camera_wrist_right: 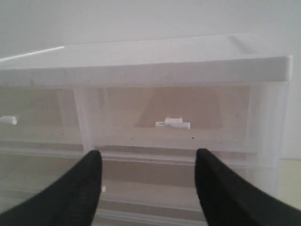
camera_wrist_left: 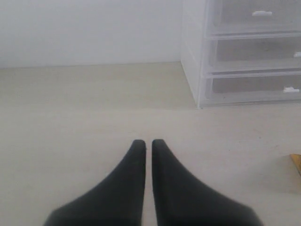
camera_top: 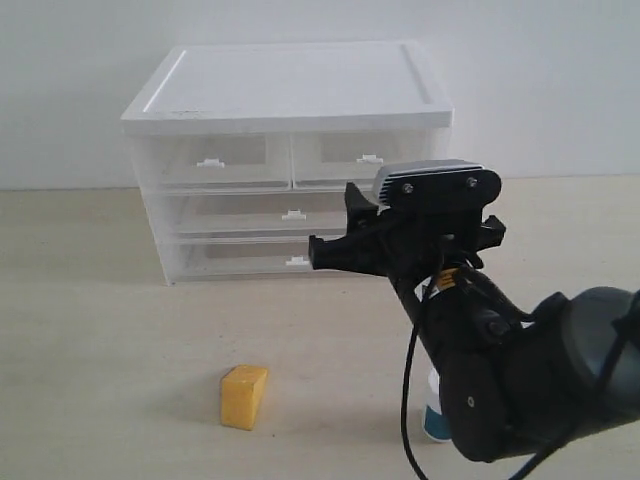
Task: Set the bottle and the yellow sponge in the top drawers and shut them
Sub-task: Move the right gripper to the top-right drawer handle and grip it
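The yellow sponge [camera_top: 244, 396] sits on the table in front of the cabinet [camera_top: 290, 85]; a sliver of the sponge [camera_wrist_left: 297, 163] shows in the left wrist view. The bottle [camera_top: 433, 414] stands behind my right arm, only its white cap and a teal strip visible. Both top drawers are pushed in, the left one [camera_top: 212, 160] and the right one [camera_top: 368, 157]. My right gripper [camera_top: 335, 225] [camera_wrist_right: 148, 155] is open and empty, held just in front of the right top drawer, whose handle tab [camera_wrist_right: 172, 124] lies a little above the fingertips. My left gripper [camera_wrist_left: 147, 141] is shut on nothing, well above bare table.
Two full-width drawers [camera_top: 290, 214] lie under the top pair, both pushed in. A pale wall stands behind the cabinet. In the exterior view my right arm [camera_top: 520, 380] fills the lower right corner.
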`<action>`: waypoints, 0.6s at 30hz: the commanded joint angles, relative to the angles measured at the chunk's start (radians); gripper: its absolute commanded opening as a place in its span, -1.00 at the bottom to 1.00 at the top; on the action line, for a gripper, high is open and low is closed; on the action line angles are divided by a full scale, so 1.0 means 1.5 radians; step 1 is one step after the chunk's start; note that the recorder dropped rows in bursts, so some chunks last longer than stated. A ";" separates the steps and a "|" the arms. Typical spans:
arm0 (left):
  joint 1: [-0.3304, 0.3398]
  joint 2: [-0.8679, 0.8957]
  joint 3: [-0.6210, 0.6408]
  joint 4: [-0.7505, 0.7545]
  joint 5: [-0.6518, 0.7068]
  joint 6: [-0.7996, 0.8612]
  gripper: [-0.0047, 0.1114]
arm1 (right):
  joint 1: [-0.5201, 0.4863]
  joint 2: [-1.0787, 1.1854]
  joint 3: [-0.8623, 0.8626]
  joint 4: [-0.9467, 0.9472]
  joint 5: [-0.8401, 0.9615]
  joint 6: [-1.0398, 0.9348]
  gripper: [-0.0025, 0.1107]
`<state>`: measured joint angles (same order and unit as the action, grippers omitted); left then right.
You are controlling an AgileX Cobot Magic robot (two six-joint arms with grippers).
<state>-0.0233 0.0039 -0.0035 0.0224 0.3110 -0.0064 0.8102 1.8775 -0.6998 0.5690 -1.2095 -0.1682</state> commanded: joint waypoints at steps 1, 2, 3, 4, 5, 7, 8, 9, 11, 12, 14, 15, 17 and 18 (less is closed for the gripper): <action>0.001 -0.003 0.002 -0.003 -0.002 0.004 -0.85 | 0.001 0.040 -0.035 0.024 -0.008 -0.017 0.16; 0.001 -0.003 0.002 -0.003 -0.002 0.004 -0.85 | 0.001 0.047 -0.040 0.033 -0.008 -0.017 0.16; 0.001 -0.003 0.002 -0.003 -0.002 0.004 -0.85 | 0.001 0.055 -0.048 0.044 -0.008 -0.017 0.16; 0.001 -0.003 0.002 -0.003 -0.002 0.004 -0.85 | 0.001 0.063 -0.055 0.059 -0.008 -0.019 0.16; 0.001 -0.003 0.002 -0.003 -0.002 0.004 -0.85 | 0.001 0.070 -0.062 0.071 -0.008 -0.022 0.16; 0.001 -0.003 0.002 -0.003 -0.002 0.004 -0.85 | 0.001 0.084 -0.080 0.086 -0.008 -0.021 0.16; 0.001 -0.003 0.002 -0.003 -0.002 0.004 -0.85 | -0.001 0.091 -0.088 0.086 -0.008 -0.024 0.16; 0.001 -0.003 0.002 -0.003 -0.002 0.004 -0.85 | -0.001 0.097 -0.096 0.083 -0.008 -0.024 0.16; 0.001 -0.003 0.002 -0.003 -0.002 0.004 -0.85 | -0.001 0.109 -0.115 0.084 -0.008 -0.034 0.16; 0.001 -0.003 0.002 -0.003 -0.002 0.004 -0.85 | -0.001 0.115 -0.124 0.086 -0.008 -0.035 0.16; 0.001 -0.003 0.002 -0.003 -0.002 0.004 -0.85 | -0.001 0.120 -0.138 0.086 -0.008 -0.036 0.16; 0.001 -0.003 0.002 -0.003 -0.002 0.004 -0.85 | -0.001 0.123 -0.143 0.088 -0.008 -0.039 0.16; 0.001 -0.003 0.002 -0.003 -0.002 0.004 -0.85 | -0.005 0.123 -0.154 0.091 -0.008 -0.043 0.16; 0.001 -0.003 0.002 -0.003 -0.002 0.004 -0.85 | -0.009 0.125 -0.160 0.093 -0.008 -0.048 0.16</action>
<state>-0.0233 0.0039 -0.0035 0.0224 0.3110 -0.0064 0.8083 2.0602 -0.9166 0.6958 -1.2095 -0.2193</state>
